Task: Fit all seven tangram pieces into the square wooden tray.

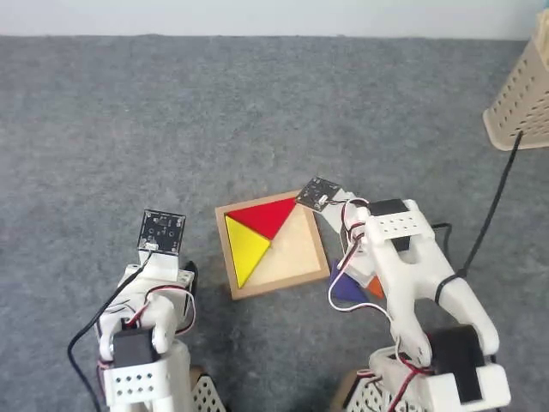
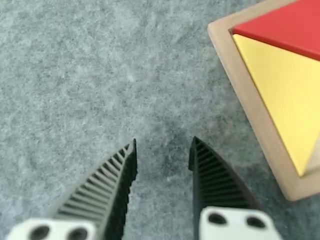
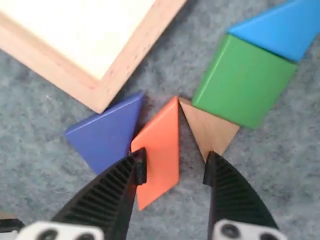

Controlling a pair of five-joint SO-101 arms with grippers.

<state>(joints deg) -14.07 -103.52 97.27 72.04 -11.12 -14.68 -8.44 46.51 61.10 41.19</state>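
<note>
The square wooden tray [image 1: 319, 245] lies mid-table and holds a red triangle [image 1: 266, 216] and a yellow triangle [image 1: 245, 247]. My right gripper [image 3: 172, 172] is open just off the tray's right corner, its fingers straddling an orange parallelogram [image 3: 159, 150]. Beside that piece lie a dark blue triangle [image 3: 106, 135], a plain wooden triangle [image 3: 210, 131], a green square [image 3: 242, 80] and a light blue piece [image 3: 282, 27]. My left gripper [image 2: 162, 160] hangs open over bare carpet to the left of the tray [image 2: 250, 95], holding nothing.
Grey carpet covers the table. A beige perforated basket [image 1: 525, 94] stands at the far right edge. A black cable [image 1: 493, 210] runs from near the basket to the right arm. The arm bases sit at the near edge.
</note>
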